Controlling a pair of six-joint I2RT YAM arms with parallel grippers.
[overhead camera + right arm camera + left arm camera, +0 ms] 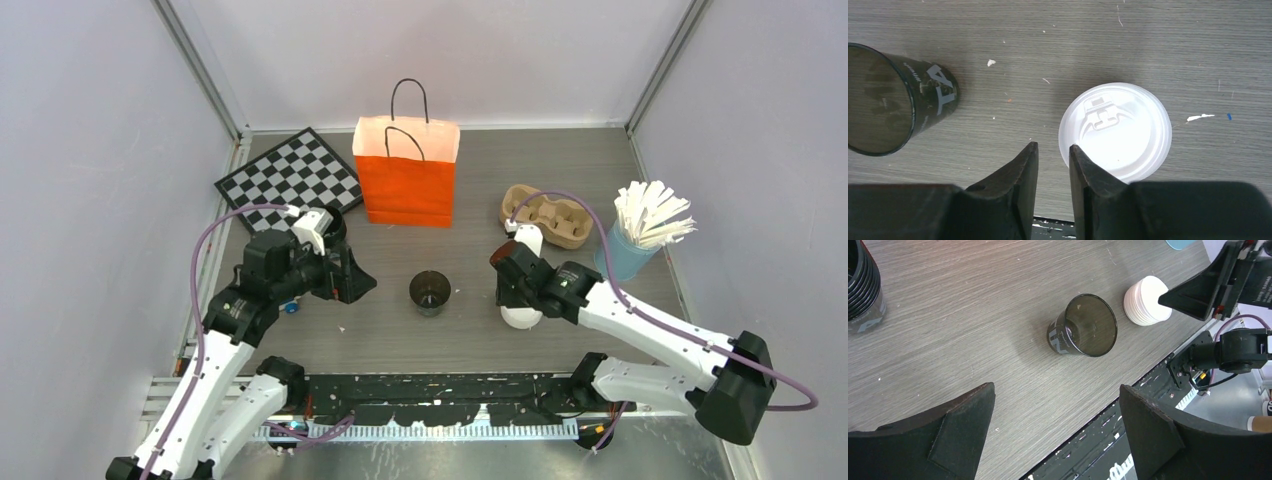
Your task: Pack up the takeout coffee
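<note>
Where the overhead camera looks down on the wood-grain table [330, 340], a stack of white lids stands near the front edge on the right. Its white top shows just under the right gripper [512, 285]. The black cup [430, 292] stands lidless in the middle between the two arms, and the left gripper [358, 285] hangs to its left. Behind them are an orange bag [407, 175], a checkerboard [290, 177], a brown cup carrier [548, 215] and a blue holder [625, 258] of white sticks. No writing can be read from up here.

From the left wrist, the left claw's fingers [948, 435] are spread wide, with bare table between them. Beyond stands the black cup, its pale lettering too slanted to read. The stack of lids is near it on the right, and its white side is ribbed. A stack of ribbed black cups [863, 285] at upper left carries a pale mark I cannot make out.

From the right wrist, the right claw's fingers [1028, 165] stand a narrow gap apart, pinching nothing. One tip overlaps the lid's near rim; whether it touches, I cannot tell. The sip lid shows a moulded tab and no legible text. The black cup at left shows white letters, something like "TA".
</note>
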